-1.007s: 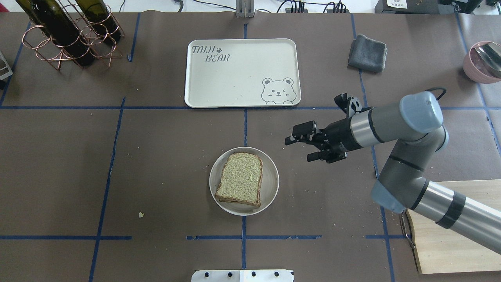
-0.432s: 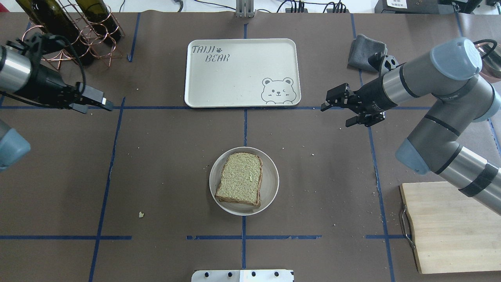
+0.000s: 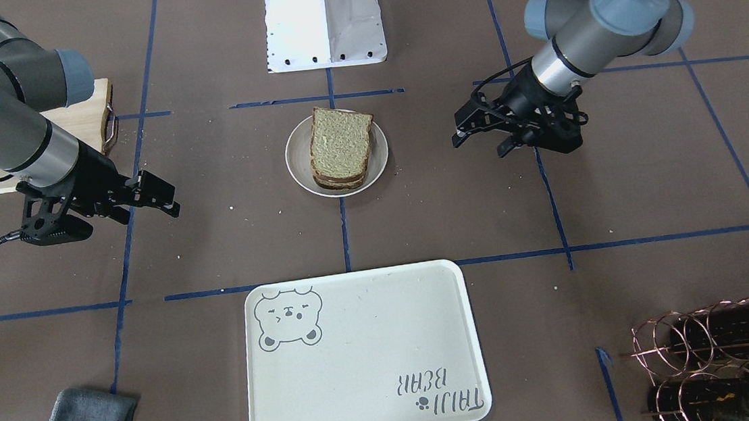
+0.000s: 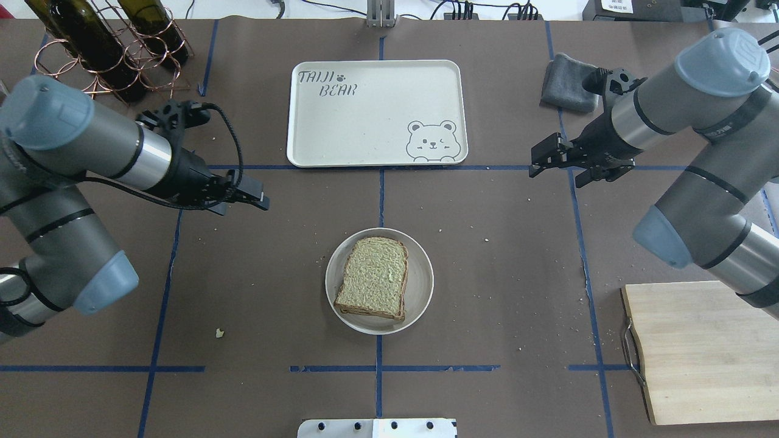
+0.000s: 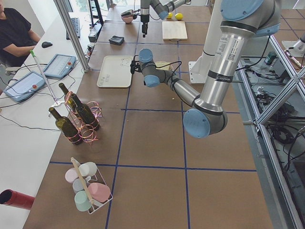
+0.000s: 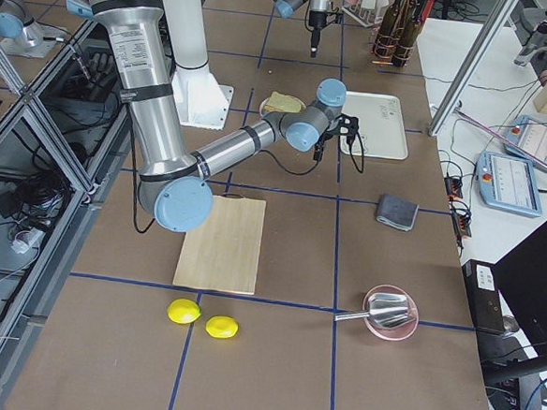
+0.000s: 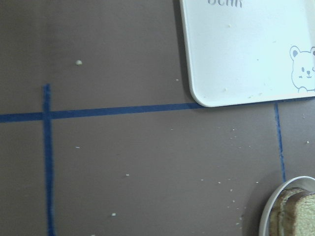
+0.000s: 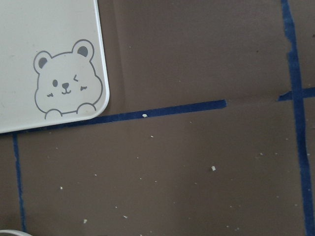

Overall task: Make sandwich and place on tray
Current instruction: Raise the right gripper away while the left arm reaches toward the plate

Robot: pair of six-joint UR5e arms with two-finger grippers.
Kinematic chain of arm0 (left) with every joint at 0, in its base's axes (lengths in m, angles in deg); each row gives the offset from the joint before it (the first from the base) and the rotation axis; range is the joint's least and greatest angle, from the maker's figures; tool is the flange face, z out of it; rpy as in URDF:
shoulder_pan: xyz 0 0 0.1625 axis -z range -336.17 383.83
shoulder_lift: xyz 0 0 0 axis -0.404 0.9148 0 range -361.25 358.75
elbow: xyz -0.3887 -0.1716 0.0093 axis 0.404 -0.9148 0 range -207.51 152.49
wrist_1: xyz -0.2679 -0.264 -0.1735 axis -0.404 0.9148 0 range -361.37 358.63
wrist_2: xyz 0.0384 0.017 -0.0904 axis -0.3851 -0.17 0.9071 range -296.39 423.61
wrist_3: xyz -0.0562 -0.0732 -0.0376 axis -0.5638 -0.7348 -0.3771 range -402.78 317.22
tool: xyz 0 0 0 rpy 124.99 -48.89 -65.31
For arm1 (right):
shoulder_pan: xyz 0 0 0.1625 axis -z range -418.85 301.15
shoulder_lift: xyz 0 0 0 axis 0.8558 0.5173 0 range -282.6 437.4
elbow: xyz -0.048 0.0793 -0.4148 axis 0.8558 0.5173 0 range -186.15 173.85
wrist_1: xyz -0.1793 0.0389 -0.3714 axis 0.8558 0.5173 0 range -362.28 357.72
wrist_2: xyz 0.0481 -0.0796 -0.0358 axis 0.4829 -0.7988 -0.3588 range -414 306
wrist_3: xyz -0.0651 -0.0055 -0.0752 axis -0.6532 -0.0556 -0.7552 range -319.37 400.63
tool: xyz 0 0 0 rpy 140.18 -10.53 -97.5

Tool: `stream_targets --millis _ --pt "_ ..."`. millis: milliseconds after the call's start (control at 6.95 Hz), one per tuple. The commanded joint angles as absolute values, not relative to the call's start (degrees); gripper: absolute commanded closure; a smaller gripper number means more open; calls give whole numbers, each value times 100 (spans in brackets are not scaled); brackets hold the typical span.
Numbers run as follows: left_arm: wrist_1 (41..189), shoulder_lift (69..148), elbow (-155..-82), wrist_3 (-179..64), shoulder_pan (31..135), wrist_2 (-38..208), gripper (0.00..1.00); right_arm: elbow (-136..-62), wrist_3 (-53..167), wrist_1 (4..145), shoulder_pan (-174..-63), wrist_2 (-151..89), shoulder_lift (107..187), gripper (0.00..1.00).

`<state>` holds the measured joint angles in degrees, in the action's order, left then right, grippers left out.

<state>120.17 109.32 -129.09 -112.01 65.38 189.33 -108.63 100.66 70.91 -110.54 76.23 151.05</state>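
The sandwich [image 4: 374, 277] is a stack of two bread slices, pale crumb with a dark crust, on a small round white plate [image 4: 421, 298] at the table's middle. It also shows in the front-facing view [image 3: 340, 147]. The egg is hidden. The cream tray [image 4: 377, 112] with its bear drawing lies empty beyond the plate, also in the front-facing view [image 3: 360, 361]. My left gripper [image 4: 246, 201] hovers open and empty to the left of the plate. My right gripper [image 4: 551, 167] hovers open and empty to the right of the tray's near corner. The left wrist view shows the tray corner [image 7: 236, 54] and the bread [image 7: 295, 214].
A wire rack with wine bottles [image 4: 109, 48] stands at the far left. A folded grey cloth [image 4: 571, 82] lies at the far right. A wooden cutting board [image 4: 706, 353] lies at the near right. Crumbs dot the brown table cover.
My right gripper has pulled back from beside the plate, up and to the right. My left arm has come in from the left and reached toward the middle.
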Motion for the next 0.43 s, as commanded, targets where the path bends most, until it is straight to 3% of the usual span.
stream_targets --millis 0,288 --pt "11317 11353 -12842 -11405 5543 17723 7 -11319 8638 7717 -11367 7590 15699 0" --pt "11202 11599 -12648 -11819 5125 17585 27 -11303 8563 7726 -11396 7599 15826 0"
